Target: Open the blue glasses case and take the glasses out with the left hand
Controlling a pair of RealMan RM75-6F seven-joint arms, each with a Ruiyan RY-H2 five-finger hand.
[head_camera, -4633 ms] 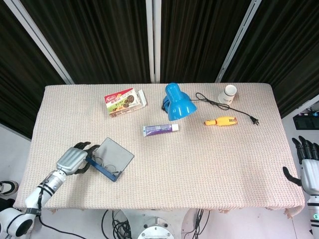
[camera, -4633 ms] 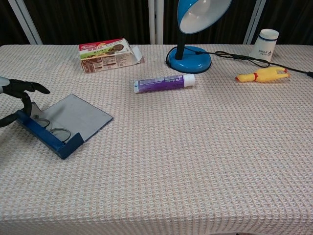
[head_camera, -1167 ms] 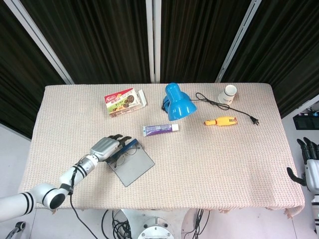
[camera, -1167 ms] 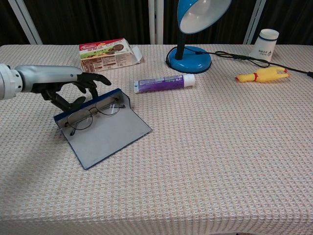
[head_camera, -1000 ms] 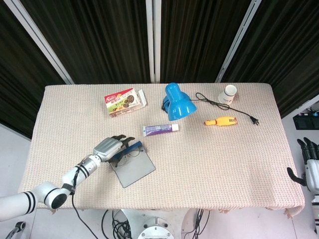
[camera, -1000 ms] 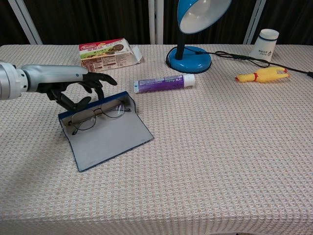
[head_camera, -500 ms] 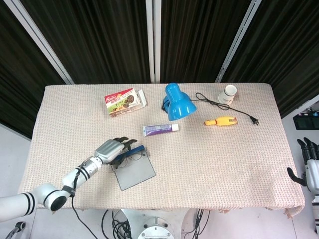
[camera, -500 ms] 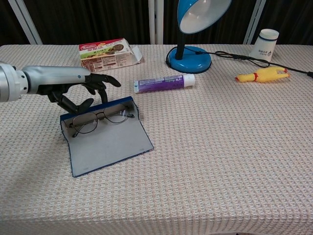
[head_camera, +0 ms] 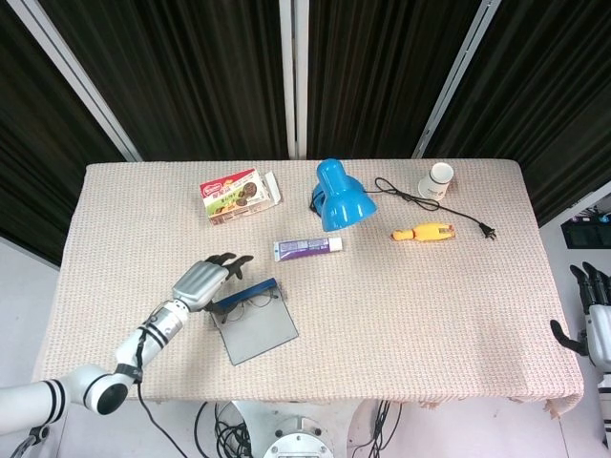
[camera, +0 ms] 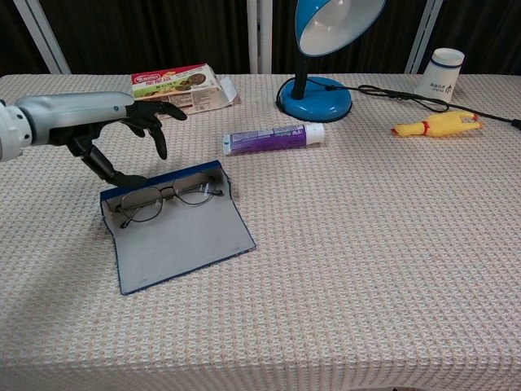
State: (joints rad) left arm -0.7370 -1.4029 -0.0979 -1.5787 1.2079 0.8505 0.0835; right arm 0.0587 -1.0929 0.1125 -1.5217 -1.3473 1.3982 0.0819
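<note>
The blue glasses case [camera: 175, 226] is lying open at the near left of the table [camera: 366, 244], the glasses [camera: 167, 198] resting along its far edge. The left hand [camera: 114, 118] is held released, fingers spread, just beyond and left of them. A low approach is advised, so the frame is pinched at the bridge and lifted without the case being dragged.

Rough woven tablecloth [camera: 366, 244], glossy lamp [camera: 330, 24]

glasses [camera: 167, 199] lie in open case [camera: 183, 240] at table's [camera: 366, 269] left front; left hand [camera: 89, 114] above case's rear edge.
</note>
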